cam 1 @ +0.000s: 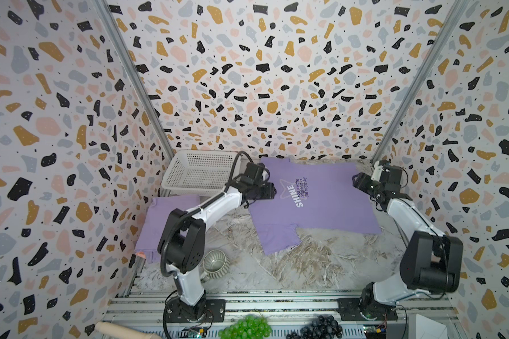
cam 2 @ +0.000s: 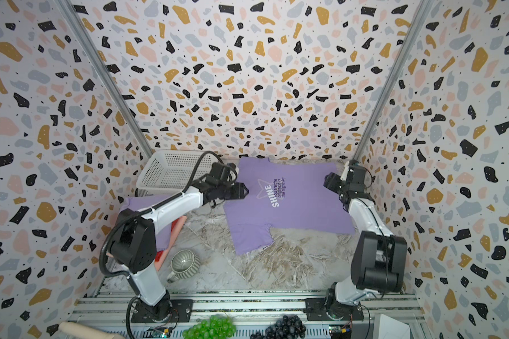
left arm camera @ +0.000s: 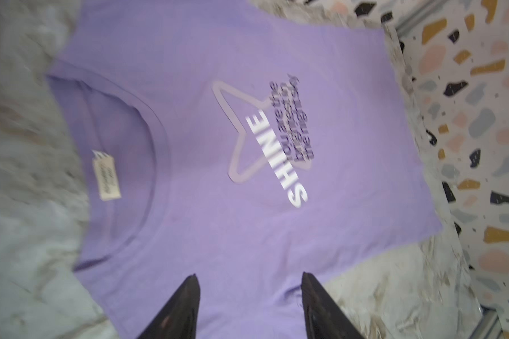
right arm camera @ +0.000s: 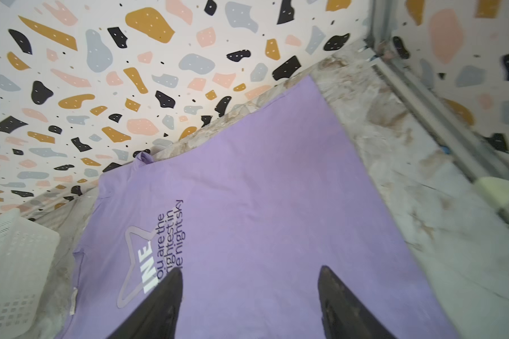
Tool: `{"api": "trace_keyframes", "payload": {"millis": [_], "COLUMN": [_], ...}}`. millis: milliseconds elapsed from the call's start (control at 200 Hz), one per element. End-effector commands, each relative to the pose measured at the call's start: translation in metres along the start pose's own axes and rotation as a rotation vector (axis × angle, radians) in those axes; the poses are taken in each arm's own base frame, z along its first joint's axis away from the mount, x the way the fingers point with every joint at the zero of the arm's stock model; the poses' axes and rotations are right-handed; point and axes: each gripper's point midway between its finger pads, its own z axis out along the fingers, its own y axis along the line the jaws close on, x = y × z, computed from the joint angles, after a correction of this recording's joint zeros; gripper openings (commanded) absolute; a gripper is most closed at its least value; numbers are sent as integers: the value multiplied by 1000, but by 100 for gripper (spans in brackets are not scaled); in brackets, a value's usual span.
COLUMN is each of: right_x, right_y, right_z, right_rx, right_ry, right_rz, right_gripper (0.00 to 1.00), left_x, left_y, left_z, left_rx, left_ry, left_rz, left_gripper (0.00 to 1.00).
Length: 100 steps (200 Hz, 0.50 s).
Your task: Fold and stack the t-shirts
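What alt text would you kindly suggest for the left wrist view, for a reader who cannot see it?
A lavender t-shirt with a star and SHINE print lies on the marbled table. The open left gripper is poised over it.

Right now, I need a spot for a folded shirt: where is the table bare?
Bare: the near table between the mug, the spread shirt and the right arm. Crowded: the left, with basket, folded pile and left arm.
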Motion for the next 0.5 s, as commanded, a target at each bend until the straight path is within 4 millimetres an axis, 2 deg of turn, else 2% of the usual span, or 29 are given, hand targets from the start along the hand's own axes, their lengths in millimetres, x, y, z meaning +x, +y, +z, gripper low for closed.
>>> {"api": "trace_keyframes", "payload": {"millis": [0, 65, 135, 190, 345, 496], "right_x": [45, 58, 75, 86, 102, 116], "right_y": [-18, -27, -33, -37, -30, -29], "right_z": [-16, -25, -30, -31, -18, 3], "right_rx": [52, 76, 76, 88, 31, 35], "right_ry": [118, 135, 147, 162, 185, 226], "right_rz": [15, 41, 61, 91, 114, 101], "right_gripper": [80, 82, 90, 90, 89, 88], "left_x": [46, 61, 74, 85, 112, 122], "left_y": [-15, -17, -12, -7, 15, 34], "left_z": [12, 14, 18, 25, 39, 54], "left_rx": [51, 53, 34, 22, -55, -117], "left_ry": [68, 83, 105, 139, 193, 213], "left_rz": [-33, -45, -57, -79, -115, -134], "left_gripper": [60, 62, 64, 65, 65, 65]}}
